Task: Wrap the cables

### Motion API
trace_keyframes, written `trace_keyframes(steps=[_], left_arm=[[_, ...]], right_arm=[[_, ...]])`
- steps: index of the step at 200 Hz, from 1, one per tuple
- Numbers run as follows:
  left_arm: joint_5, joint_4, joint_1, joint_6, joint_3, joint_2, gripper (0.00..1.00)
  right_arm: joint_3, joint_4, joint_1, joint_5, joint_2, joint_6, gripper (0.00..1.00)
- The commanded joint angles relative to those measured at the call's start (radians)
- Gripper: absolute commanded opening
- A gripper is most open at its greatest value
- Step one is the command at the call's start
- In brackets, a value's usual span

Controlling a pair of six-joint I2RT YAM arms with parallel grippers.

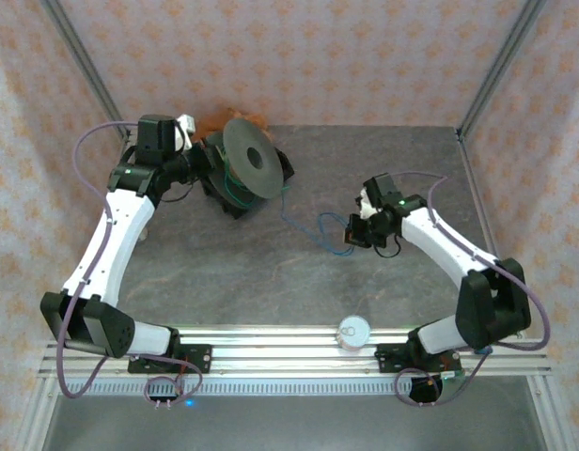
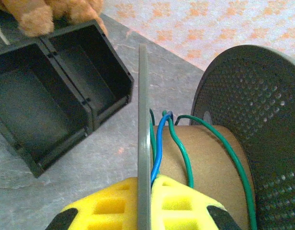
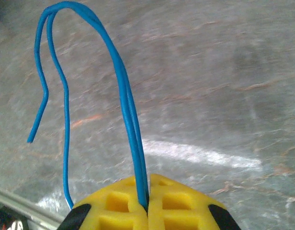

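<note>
- Left tool point(image 2: 144, 184) pinching thin flange of spool point(image 2: 262, 96).
- Right tool point(image 3: 147, 191) pinching doubled blue cable point(image 3: 121, 81); free end dangling over surface point(image 3: 224, 72).
- Green cable point(image 2: 182, 151) loose on spool core.
- Risks: blue cable slipping from pinch under tension; loose turns overriding flange; spool twisting out of edge grip.

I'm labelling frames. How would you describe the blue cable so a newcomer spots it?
Find the grey spool at the table's far left. The blue cable trails from it to the shut right gripper. Unlike the green cable, wound on the spool, it crosses open table.
</note>
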Motion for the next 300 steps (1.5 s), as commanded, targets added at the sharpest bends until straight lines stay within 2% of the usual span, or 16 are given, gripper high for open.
trace_keyframes(steps=[1,47,62,99,119,159,201,261,300], left_arm=[[-0.149,0.103,0.016,-0.026,0.053,0.008,0.00],[-0.405,0.073,-0.057,0.032,0.111,0.082,0.00],[-0.490,0.045,-0.098,0.097,0.138,0.117,0.00],[-0.578,0.042,-0.158,0.126,0.139,0.166,0.00],[-0.601,0.044,-0.182,0.132,0.136,0.178,0.00],[-0.632,0.029,-0.241,0.166,0.145,0.209,0.00],[-0.625,0.036,-0.304,0.176,0.120,0.204,0.00],[-0.597,0.075,-0.394,0.205,0.043,0.154,0.00],[-0.574,0.122,-0.449,0.245,-0.017,0.123,0.00]], right_arm=[[0.051,-0.072,0.073,0.020,-0.070,-0.042,0.00],[0.153,-0.139,0.221,0.033,-0.152,-0.065,0.00],[0.198,-0.145,0.266,0.007,-0.164,-0.071,0.00],[0.320,-0.127,0.346,-0.082,-0.164,-0.045,0.00],[0.372,-0.093,0.353,-0.123,-0.165,-0.011,0.00],[0.469,0.027,0.353,-0.113,-0.156,0.094,0.00],[0.602,-0.007,0.342,0.063,-0.078,0.134,0.00],[0.687,0.001,0.256,0.132,0.027,0.202,0.00],[0.798,-0.051,0.196,0.179,0.112,0.178,0.00]])
